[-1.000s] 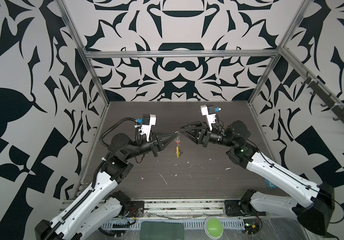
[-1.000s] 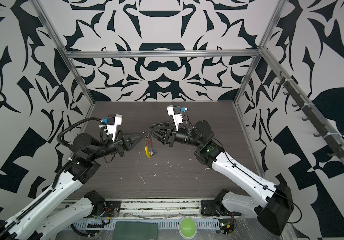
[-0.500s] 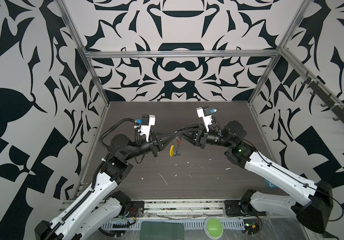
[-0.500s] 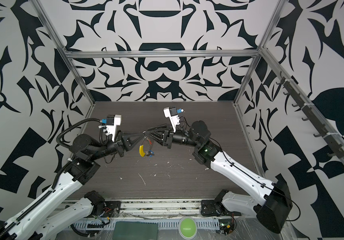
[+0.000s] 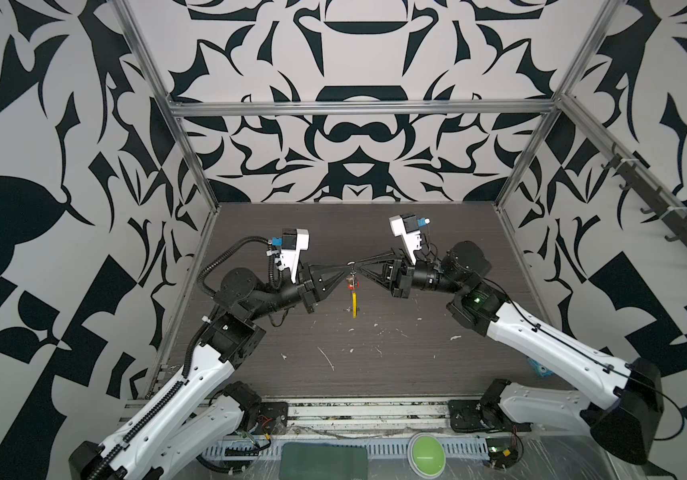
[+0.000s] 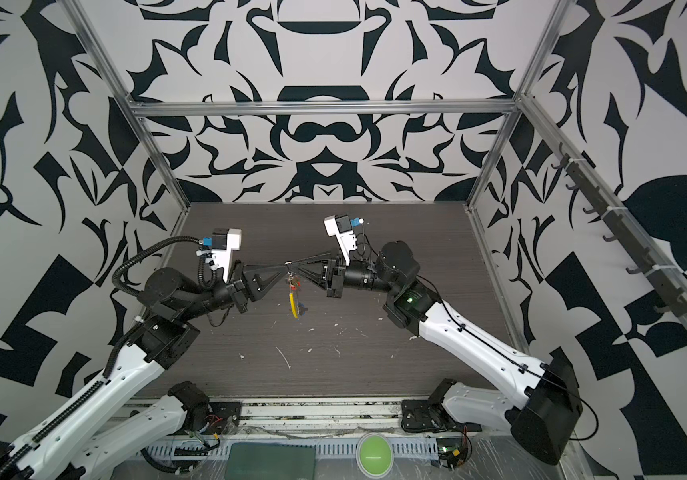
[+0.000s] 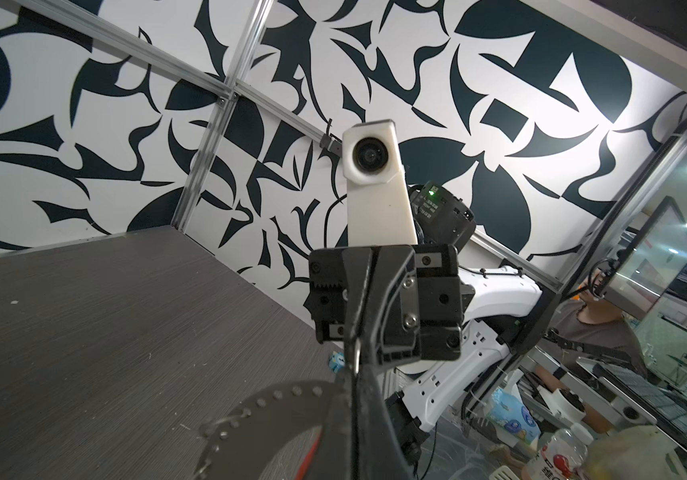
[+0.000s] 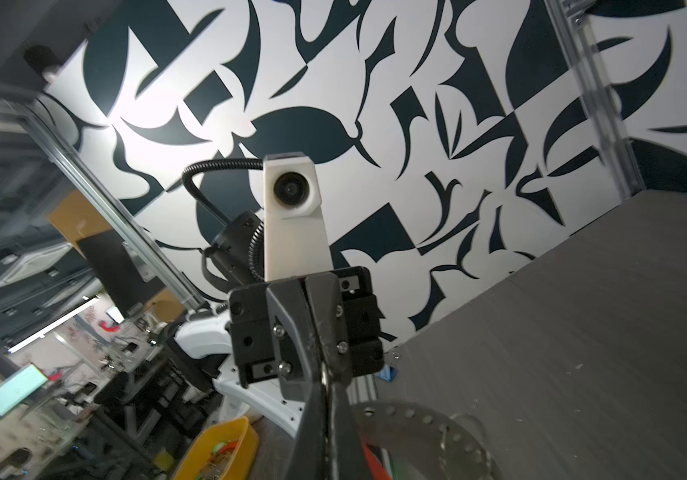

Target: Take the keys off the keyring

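The keyring (image 5: 350,264) hangs in mid-air above the table's middle, pinched between both grippers. Its yellow sleeve (image 5: 354,305) points straight down. The red-headed key (image 5: 351,284) dangles just under the fingertips in both top views, and the blue key head (image 6: 302,308) shows beside the yellow sleeve (image 6: 293,305). My left gripper (image 5: 344,266) is shut on the ring from the left. My right gripper (image 5: 359,262) is shut on it from the right, tips nearly touching. In the wrist views the ring is a blurred grey arc with dots (image 7: 258,409) (image 8: 416,419) beside each shut gripper (image 7: 352,374) (image 8: 325,386).
White scraps (image 5: 327,357) are scattered over the dark table (image 5: 437,232). A light-blue block (image 5: 538,368) lies at the front right edge behind the right arm. Patterned walls close three sides. A green button (image 5: 428,451) and green pad (image 5: 324,457) sit past the front rail.
My right gripper has moved in toward the left one and shut on the ring. The keyring swung left half a second ago and now hangs straight down.
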{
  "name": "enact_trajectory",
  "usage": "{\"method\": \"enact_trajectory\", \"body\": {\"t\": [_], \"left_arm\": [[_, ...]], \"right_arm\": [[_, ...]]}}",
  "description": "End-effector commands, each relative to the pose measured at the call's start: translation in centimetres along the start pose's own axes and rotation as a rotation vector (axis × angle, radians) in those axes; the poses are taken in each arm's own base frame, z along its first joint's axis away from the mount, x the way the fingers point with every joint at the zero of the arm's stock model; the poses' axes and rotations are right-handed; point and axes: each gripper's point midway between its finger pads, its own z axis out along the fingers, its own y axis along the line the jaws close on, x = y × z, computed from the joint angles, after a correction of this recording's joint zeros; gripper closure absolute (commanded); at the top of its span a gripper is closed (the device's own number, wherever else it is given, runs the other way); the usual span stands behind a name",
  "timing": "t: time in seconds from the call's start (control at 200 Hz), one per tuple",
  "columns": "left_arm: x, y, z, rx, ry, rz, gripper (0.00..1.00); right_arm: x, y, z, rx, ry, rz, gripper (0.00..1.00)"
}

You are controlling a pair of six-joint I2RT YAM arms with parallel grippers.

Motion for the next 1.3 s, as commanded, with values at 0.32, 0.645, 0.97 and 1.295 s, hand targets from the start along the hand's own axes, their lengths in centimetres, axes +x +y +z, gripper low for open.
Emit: {"method": "enact_trajectory", "body": {"t": [0.32,0.645,0.97,1.295], "left_arm": [[0.5,-5.3,-0.5,0.292,0.073,0.012,0.97],[0.4,-5.3,-1.1,0.246,0.068,0.011,0.51],[1.1,-3.0,-2.2,0.002,0.146,0.101,0.57],[2.6,-1.5,-1.0,-0.033,0.316,0.048,0.65]], "right_arm": [[-1.5,1.9,-0.3,-0.091,0.020,-0.062,1.00],[-1.7,1.6,-1.0,-0.026,0.059,-0.094,1.00],[0.2,1.4,-1.7,0.043,0.242,-0.149,1.00],[1.1,0.7,-2.1,0.107,0.358,-0.184,1.00]]}}
